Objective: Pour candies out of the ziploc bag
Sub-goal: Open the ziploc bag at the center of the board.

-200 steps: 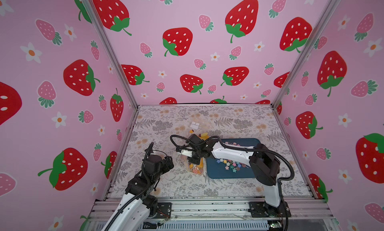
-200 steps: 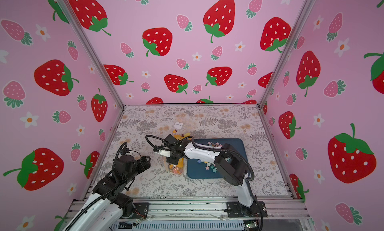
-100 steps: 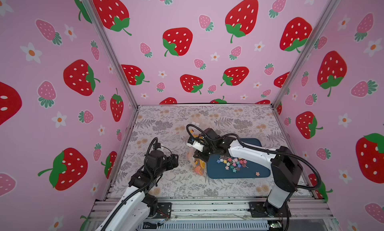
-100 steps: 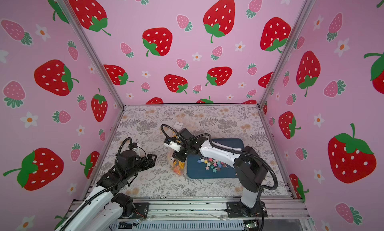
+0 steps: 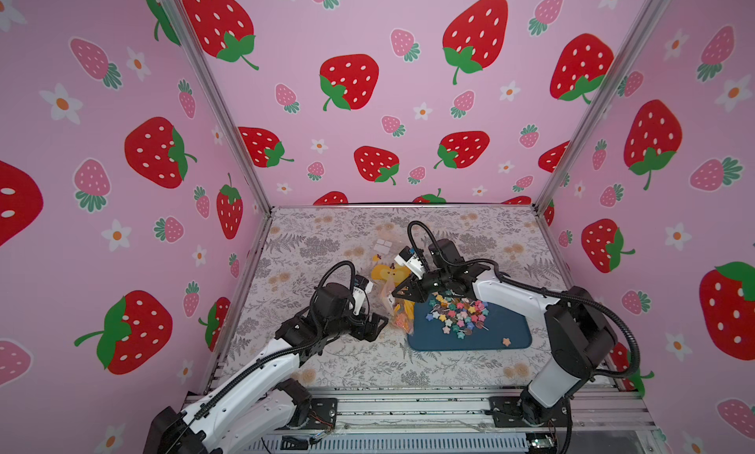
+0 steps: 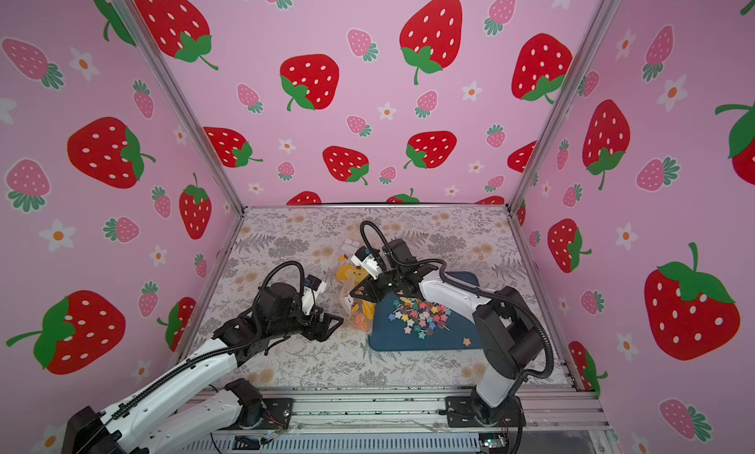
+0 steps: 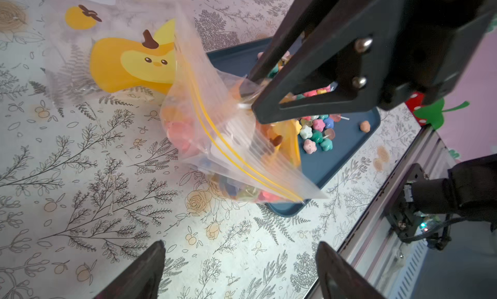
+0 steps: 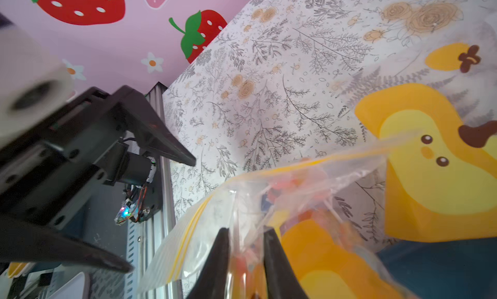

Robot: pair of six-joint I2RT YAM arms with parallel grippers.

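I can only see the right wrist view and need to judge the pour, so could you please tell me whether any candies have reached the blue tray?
Observer: Yes, both top views show a pile of candies lying on the blue tray.
Operator: Thank you. Is anything left inside the bag?
Observer: Yes. In the left wrist view, coloured candies are bunched at the lower end of the ziploc bag, by the tray's edge.
Operator: Is any candy lying apart from the pile?
Observer: One orange candy lies alone on the tray near its near right corner.
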